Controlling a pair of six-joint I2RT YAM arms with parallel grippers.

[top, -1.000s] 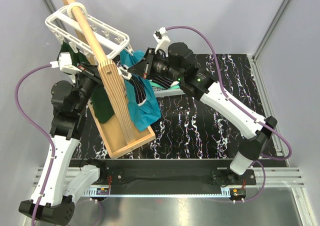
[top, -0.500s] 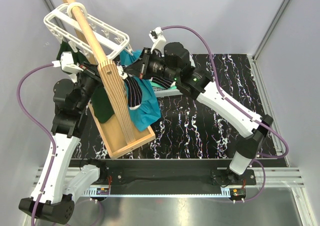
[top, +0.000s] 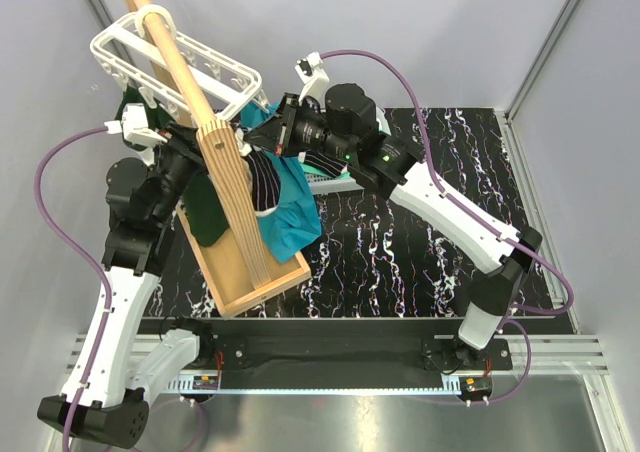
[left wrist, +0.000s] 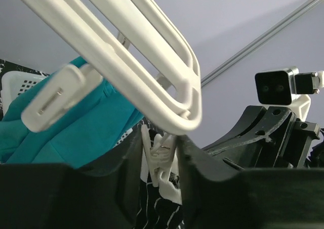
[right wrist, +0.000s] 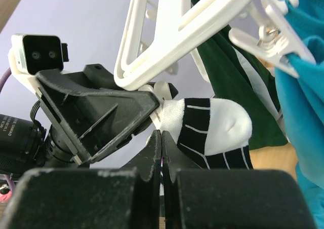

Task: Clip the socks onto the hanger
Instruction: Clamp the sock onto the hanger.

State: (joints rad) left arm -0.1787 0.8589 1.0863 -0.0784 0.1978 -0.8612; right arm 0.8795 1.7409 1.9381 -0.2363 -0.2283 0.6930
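The white hanger [top: 235, 77] hangs on the wooden pole. My left gripper [top: 192, 152] is under it. In the left wrist view its jaws [left wrist: 161, 148] press both sides of a white clip [left wrist: 163, 160] below the hanger frame [left wrist: 152, 72]. A black and white striped sock [top: 262, 187] hangs down from that clip. It shows below the clip in the left wrist view [left wrist: 159, 214]. My right gripper [top: 272, 140] is beside the clip. Its jaws [right wrist: 161, 134] are shut at the sock's [right wrist: 212, 127] edge, under the hanger [right wrist: 167, 31].
The pale wooden pole and slatted stand [top: 235, 212] lean across the left of the table. A teal cloth [top: 290, 217] hangs from another clip [left wrist: 55, 100]. A dark green garment [top: 205, 217] hangs behind the stand. A mesh basket [left wrist: 12, 82] lies beyond.
My right gripper has moved up and left with the sock, bringing its top to the clip between my left jaws. The left arm has barely moved.
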